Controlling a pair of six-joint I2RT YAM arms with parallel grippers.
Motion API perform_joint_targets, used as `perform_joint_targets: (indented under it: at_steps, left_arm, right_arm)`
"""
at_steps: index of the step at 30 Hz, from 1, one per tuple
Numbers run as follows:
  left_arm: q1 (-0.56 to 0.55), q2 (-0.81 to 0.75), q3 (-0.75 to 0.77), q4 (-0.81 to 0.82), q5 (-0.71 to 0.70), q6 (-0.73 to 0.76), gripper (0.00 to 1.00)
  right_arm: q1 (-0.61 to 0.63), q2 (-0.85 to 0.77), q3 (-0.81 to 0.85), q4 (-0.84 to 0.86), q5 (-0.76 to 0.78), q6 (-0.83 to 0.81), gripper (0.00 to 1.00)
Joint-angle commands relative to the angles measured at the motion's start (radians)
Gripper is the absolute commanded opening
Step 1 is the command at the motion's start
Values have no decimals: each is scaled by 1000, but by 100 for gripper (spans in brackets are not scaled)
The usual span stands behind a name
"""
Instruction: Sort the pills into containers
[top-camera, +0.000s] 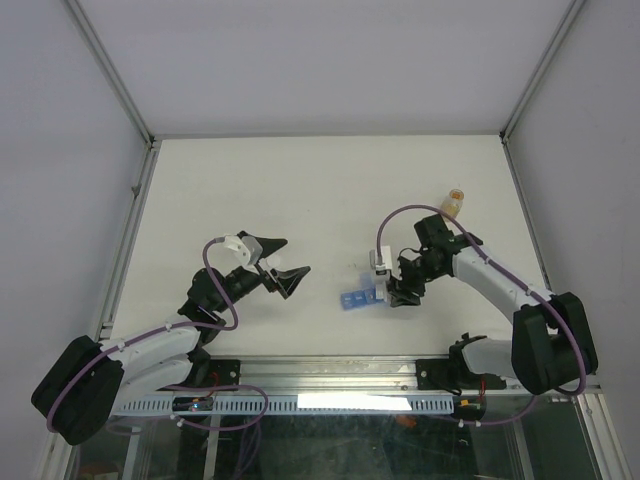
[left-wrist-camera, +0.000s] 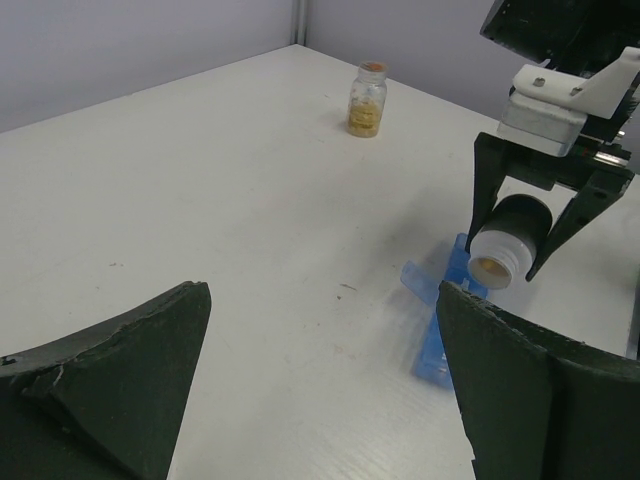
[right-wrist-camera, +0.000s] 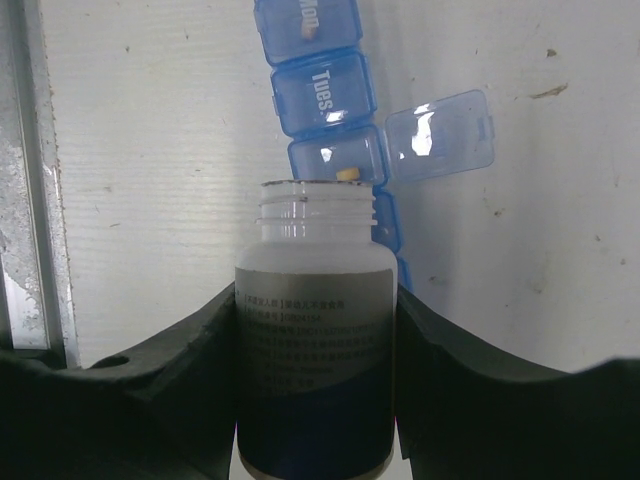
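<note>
Beside right pincer (top-camera: 392, 287), top view: narrow translucent-blue plastic pill-organiser strip (top-camera: 355, 299).
Right pincer: pinching uncapped white plastic bottle (top-camera: 380, 268).
Left pincer (left-wrist-camera: 322, 288), left wrist view: spread, empty; strip ahead.
Pill (right-wrist-camera: 348, 174), right wrist view: tiny pale round tablet in open cell beyond pincer.

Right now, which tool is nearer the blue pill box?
Right. The right tool holds a white bottle just over the blue pill box; the left tool hangs open, well apart from it.
</note>
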Motion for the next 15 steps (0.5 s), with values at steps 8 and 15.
perform_joint_targets:
  at_steps: [8, 15]
  left_arm:
    - [-6, -11, -6, 67, 19, 31, 99]
    - [-6, -12, -6, 68, 19, 31, 99]
  right_arm:
    - [81, 32, 40, 60, 132, 88, 0]
    - [139, 48, 72, 40, 218, 136, 0]
